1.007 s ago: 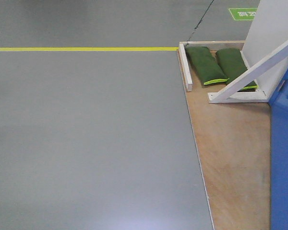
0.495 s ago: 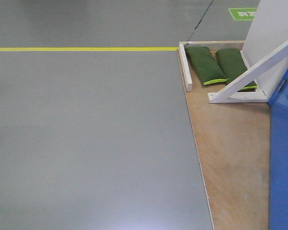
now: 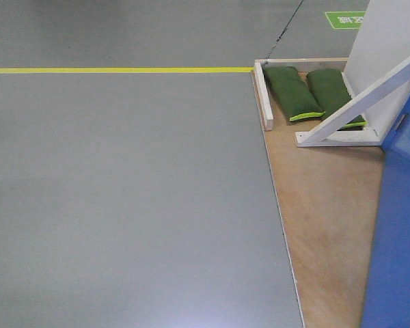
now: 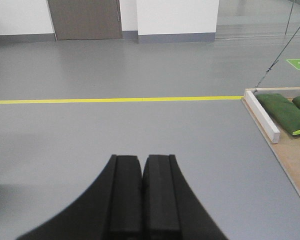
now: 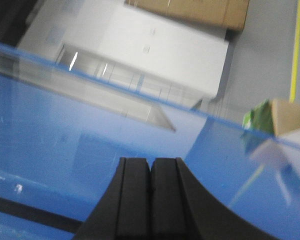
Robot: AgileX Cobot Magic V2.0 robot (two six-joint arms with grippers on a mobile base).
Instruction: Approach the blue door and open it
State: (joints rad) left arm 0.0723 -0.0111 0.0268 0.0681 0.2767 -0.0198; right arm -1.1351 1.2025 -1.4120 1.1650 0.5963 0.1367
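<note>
**A:** The left hand [image 4: 142, 167], how is it held?

**B:** It is seen shut, its two black pads pressed flat together with nothing gripped between them. It is pointed out over the grey floor [image 4: 115, 125], and nothing is touched by it.

**A:** And the right hand [image 5: 150, 165]?

**B:** That one is also closed tight and empty. It is held close in front of the blue door [image 5: 65, 150], whose glossy face is filled with blurred reflections. Whether the panel is actually touched cannot be told from the wrist view.

**A:** Where is the door placed in the front view?

**B:** It is found at the far right edge, where the lower right corner is filled by it. It is stood on a wooden platform [image 3: 328, 198], just beside the foot of a white brace [image 3: 359, 102].

**A:** What is carried by the rest of the platform?

**B:** A white panel [image 3: 389, 41] is propped upright by the slanted brace at the far right. Two green sandbags [image 3: 292, 92] are laid side by side in the far corner, behind a low white rail [image 3: 264, 96]. The right bag is partly covered by the brace.

**A:** And on the floor?

**B:** A yellow line [image 3: 116, 70] is drawn straight across to the platform's corner. A green sign [image 3: 345, 19] is marked on the floor beyond the platform.
</note>
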